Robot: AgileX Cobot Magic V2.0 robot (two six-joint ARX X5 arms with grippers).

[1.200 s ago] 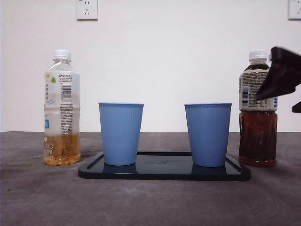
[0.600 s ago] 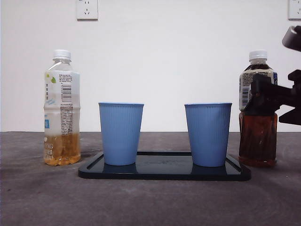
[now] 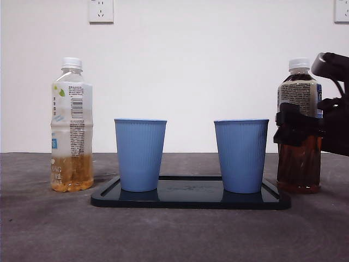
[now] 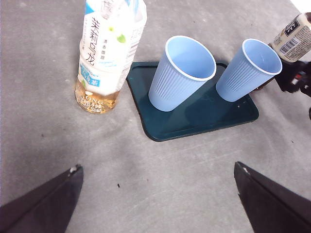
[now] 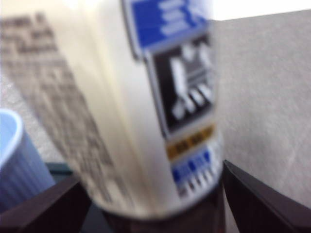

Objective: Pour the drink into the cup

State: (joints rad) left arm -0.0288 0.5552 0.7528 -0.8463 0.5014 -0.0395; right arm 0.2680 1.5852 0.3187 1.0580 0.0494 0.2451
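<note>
Right end effector: in from the R edge of front view, black, at the dark tea bottle's mid-height, at the label's lower edge. Jaws apart, one each side of the bottle. Clamped or just flanking? can't tell.
Dark tea bottle: upright on the counter, just beside the tray's R end, off the tray. In the right wrist view it fills the frame between the jaws, blurred; label w/ blue + black panels.
Bottle build: clear plastic, white screw cap, pale wrap label w/ barcode, brown liquid up to roughly the label.
Left end effector: up over the counter, jaws wide apart, nothing between them, well apart from everything.
Pale tea bottle: upright at the far L, off the tray; clear plastic, white cap, amber liquid only in the bottom part.
Left cup: blue, ribbed walls, tapered, upright on the tray's L part, looks empty from the left wrist view.
Right cup: same blue ribbed type, upright on the tray's R part, near the dark tea bottle, not touching.
Tray: dark, glossy, shallow, rounded corners, low rim.
Counter: grey, matte, mottled surface.
</note>
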